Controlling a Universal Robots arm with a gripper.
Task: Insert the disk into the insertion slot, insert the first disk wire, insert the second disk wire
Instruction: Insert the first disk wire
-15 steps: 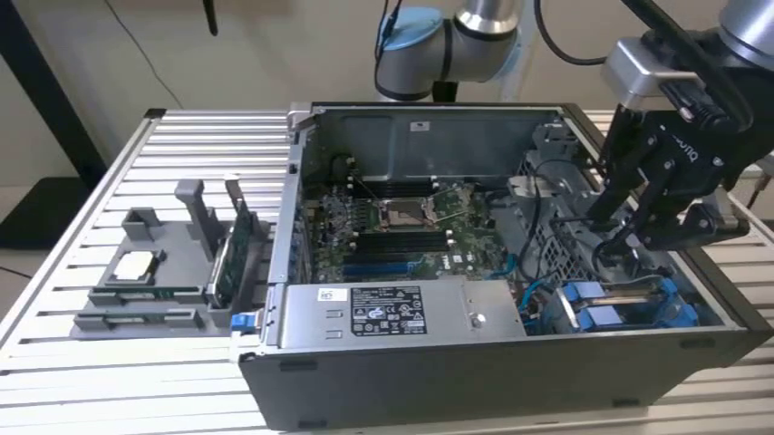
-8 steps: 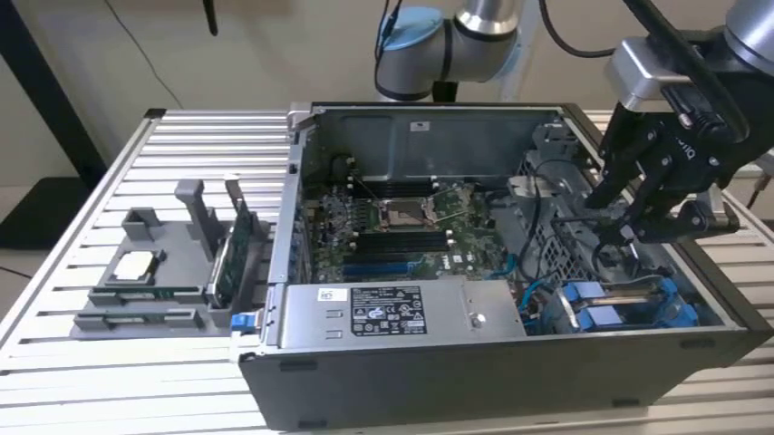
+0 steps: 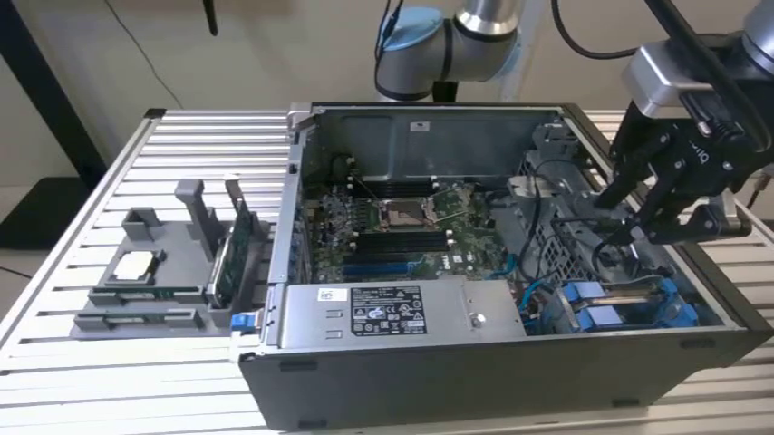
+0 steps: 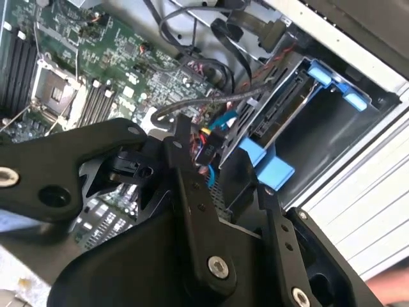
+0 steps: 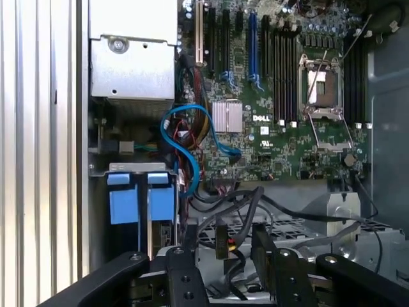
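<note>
Grey slatted table (image 3: 121, 362) before beige wall (image 3: 254, 54), computer case (image 3: 484, 394) atop, hand (image 3: 665, 227) above, fingers apart, empty.

The hand (image 3: 639, 220) hangs over the open computer case (image 3: 484, 385) on the slatted tabletop (image 3: 109, 381), above the blue-framed disk (image 3: 601, 316).

Case (image 3: 484, 391) on the table (image 3: 72, 381); disk (image 3: 604, 317) in the insertion slot (image 3: 566, 249), at the exterior view's right of the power-supply box (image 3: 387, 313).
</note>
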